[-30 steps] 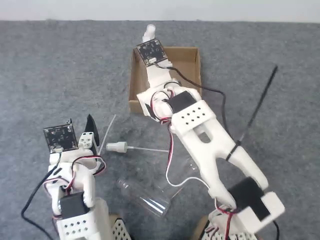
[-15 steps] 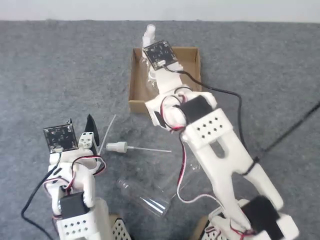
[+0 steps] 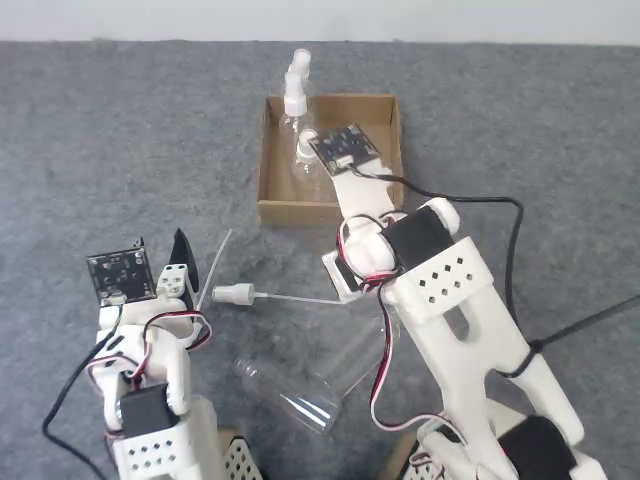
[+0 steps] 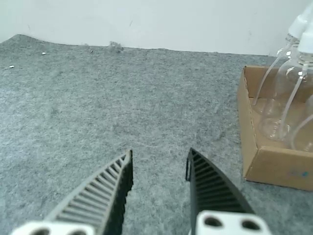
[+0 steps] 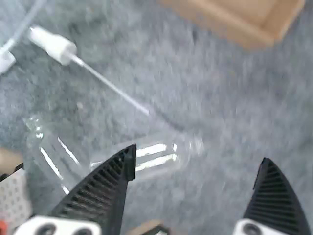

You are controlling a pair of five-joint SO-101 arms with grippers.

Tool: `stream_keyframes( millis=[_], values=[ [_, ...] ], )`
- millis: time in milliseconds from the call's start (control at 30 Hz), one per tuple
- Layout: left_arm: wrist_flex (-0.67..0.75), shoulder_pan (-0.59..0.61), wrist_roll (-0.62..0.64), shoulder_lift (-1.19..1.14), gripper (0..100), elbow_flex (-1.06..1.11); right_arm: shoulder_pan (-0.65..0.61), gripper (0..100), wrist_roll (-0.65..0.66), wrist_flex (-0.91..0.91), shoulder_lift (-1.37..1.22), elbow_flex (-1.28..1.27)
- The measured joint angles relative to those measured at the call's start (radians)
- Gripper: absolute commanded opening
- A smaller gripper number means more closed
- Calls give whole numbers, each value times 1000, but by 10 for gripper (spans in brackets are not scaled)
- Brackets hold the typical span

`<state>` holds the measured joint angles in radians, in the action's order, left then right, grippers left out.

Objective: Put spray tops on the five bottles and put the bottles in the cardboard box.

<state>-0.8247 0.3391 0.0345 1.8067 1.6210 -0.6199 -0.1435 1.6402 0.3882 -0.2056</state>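
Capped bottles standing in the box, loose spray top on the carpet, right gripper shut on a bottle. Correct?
Not quite: the right gripper is open and empty; the right wrist view shows its jaws spread above a lying bottle. The rest holds: capped bottles in the box, loose spray top on the carpet.

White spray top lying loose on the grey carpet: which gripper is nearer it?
Left, probably. The left gripper sits just beside the white spray top; the right gripper hangs above the clear plastic bottles lying nearby, the top off to its side.
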Motion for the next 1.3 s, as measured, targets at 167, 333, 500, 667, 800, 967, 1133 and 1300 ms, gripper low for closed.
stream_keyframes(
  millis=[167,333,500,667,800,967,1133,1300],
  values=[
    [0,0,0,0,170,0,0,333,-204,63,0,0],
    [0,0,0,0,170,0,0,332,-301,84,0,-6],
    [0,0,0,0,170,0,-2,330,-388,5,0,-175],
    [0,0,0,0,170,0,-72,330,-477,-135,0,-362],
    [0,0,0,0,170,0,-127,330,-519,-216,0,-459],
    [0,0,0,0,170,0,-135,329,-525,-319,0,-543],
    [0,0,0,0,170,0,-137,329,-525,-442,3,-623],
    [0,0,0,0,170,0,-138,329,-525,-494,3,-704]
  ],
)
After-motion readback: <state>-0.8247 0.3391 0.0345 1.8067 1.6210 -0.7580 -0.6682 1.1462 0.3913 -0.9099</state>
